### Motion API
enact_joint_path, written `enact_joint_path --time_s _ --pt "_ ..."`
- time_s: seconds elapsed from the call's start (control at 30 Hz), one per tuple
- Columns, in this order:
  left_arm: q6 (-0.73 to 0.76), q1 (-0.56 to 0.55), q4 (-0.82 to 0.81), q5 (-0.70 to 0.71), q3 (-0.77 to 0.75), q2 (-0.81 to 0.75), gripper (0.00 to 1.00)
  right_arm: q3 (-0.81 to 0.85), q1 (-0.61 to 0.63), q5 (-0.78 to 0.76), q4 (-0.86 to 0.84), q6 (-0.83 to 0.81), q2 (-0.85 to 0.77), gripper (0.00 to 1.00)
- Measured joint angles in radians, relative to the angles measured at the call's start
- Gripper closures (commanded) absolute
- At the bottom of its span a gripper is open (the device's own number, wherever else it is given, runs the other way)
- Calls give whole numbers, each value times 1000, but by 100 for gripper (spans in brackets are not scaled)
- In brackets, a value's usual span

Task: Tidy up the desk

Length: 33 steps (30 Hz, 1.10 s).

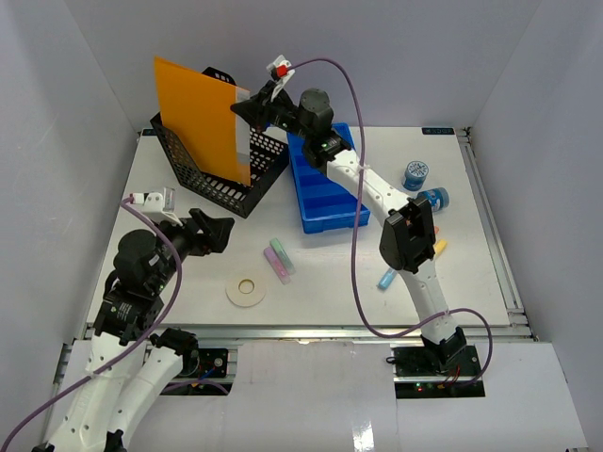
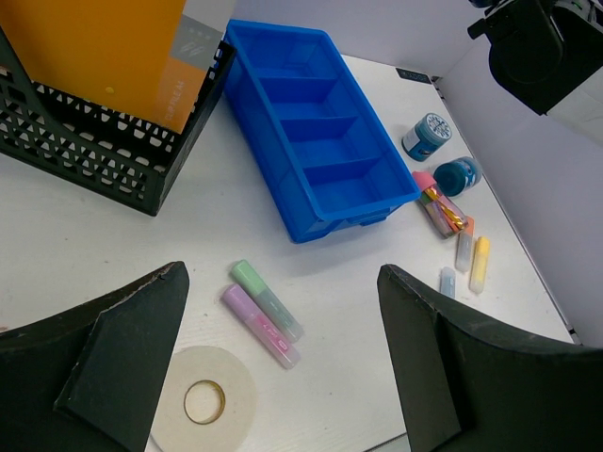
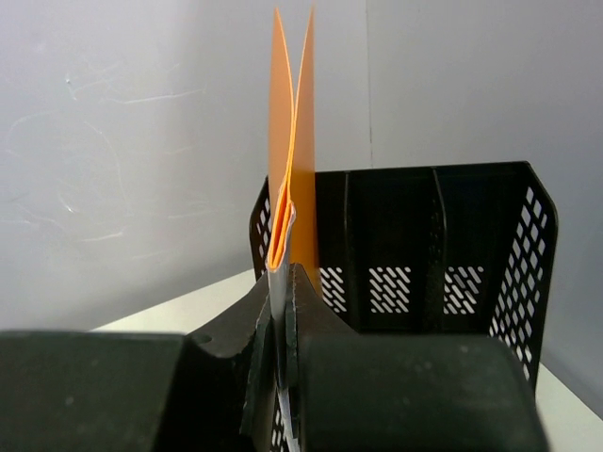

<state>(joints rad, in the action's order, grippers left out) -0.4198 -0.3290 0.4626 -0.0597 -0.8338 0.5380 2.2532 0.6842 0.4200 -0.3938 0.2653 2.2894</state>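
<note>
The thin, smooth orange card folder (image 1: 193,108) is pinched at its grey edge by the right gripper (image 1: 252,104), whose fingers are pressed together on it. It is held upright, long axis vertical, and its lower end appears sunk into the rigid black perforated mesh file holder (image 1: 217,184) ahead of and below the claw. The flat white desk (image 1: 330,273) lies underneath. The left gripper (image 1: 215,231) is spread and empty, well apart.

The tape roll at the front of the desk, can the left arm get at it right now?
Probably yes: the left gripper hangs open close by the tape roll, with nothing lying between them.
</note>
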Motion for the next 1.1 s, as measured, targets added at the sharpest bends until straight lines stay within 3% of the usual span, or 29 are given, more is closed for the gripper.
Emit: enact_joint_path --time_s 0.33,0.5,0.67,0.7,0.77,0.83,1.1 --pt "-22 0 -1 -9 58 -59 7 2 51 -93 -43 -9 29 92" --pt "-42 0 -7 -21 99 -78 7 -68 50 -104 -76 -18 29 83" --pt "-89 0 -27 -40 164 -94 7 -149 49 -105 -81 -53 29 64" --pt "-107 0 -31 -44 181 -99 6 -165 49 -104 -82 -63 29 53" --pt "-139 0 -34 -55 210 -103 6 -186 49 -98 -82 -77 29 20" --pt "-173 0 -42 -67 236 -102 5 -206 50 -86 -83 -90 25 7" --pt "-276 0 -48 -167 308 17 2 -363 14 83 17 -197 -147 10"
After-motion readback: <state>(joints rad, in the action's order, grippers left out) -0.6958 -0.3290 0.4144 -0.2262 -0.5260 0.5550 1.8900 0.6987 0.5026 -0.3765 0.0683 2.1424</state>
